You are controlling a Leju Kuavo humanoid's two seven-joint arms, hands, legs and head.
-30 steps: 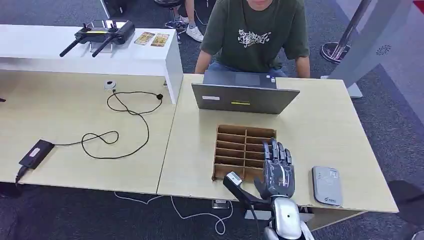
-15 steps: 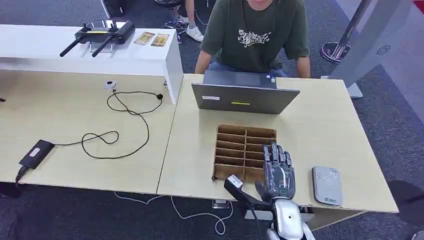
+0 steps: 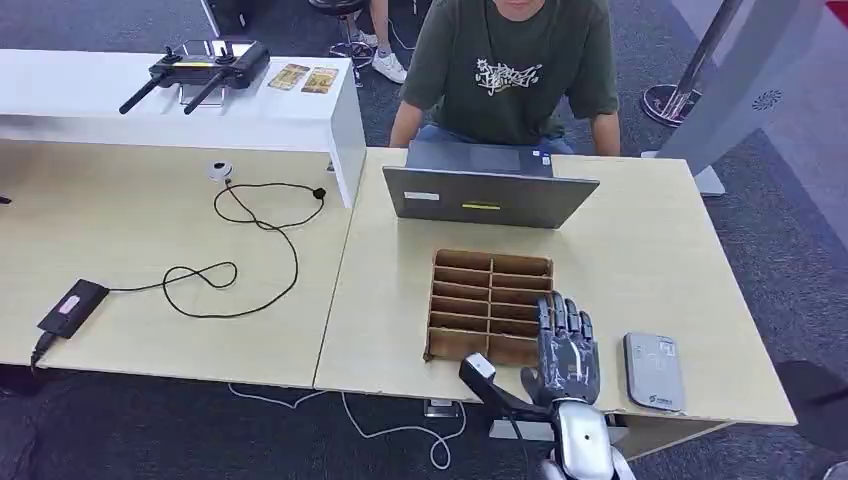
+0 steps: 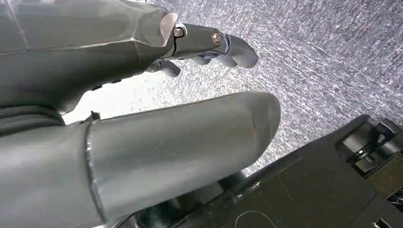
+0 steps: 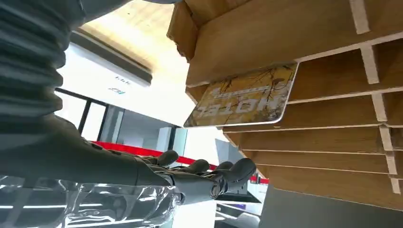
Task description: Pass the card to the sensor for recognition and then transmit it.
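Right hand [image 3: 565, 352] open beside "HOTEL" card [image 5: 244, 97].

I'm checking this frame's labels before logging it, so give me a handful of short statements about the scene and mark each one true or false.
1. The right hand is beside the wooden slotted box. True.
2. The card is pinched in the right hand. False: it sits in a slot of the box, and the fingers are apart from it.
3. The grey sensor lies on the table to the hand's right. True.
4. The laptop stands between the box and the person. True.
5. The sensor sits inside the box. False: it lies on the table outside it.
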